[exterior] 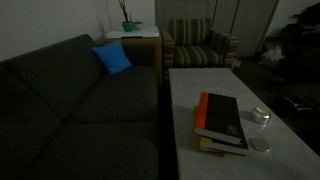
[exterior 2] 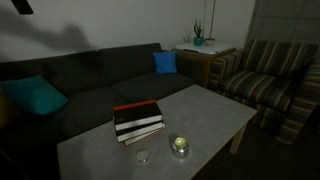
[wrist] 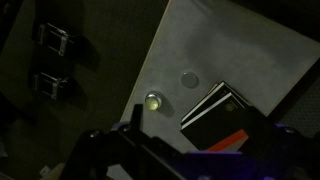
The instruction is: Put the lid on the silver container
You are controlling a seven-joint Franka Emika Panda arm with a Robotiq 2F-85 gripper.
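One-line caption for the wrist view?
Wrist view over the pale table: the lid lies flat, apart from the uncovered silver container, with the book stack nearby.

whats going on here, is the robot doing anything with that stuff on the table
Nothing is being handled yet. The gripper hangs open and empty well above the table, looking down on it. The lid lies flat on the table, apart from the silver container, which stands uncovered near the stack of books. The lid has not yet been picked up.

No text, label or number was legible anywhere; the book stack (exterior 2: 137,121) covers showed nothing readable.
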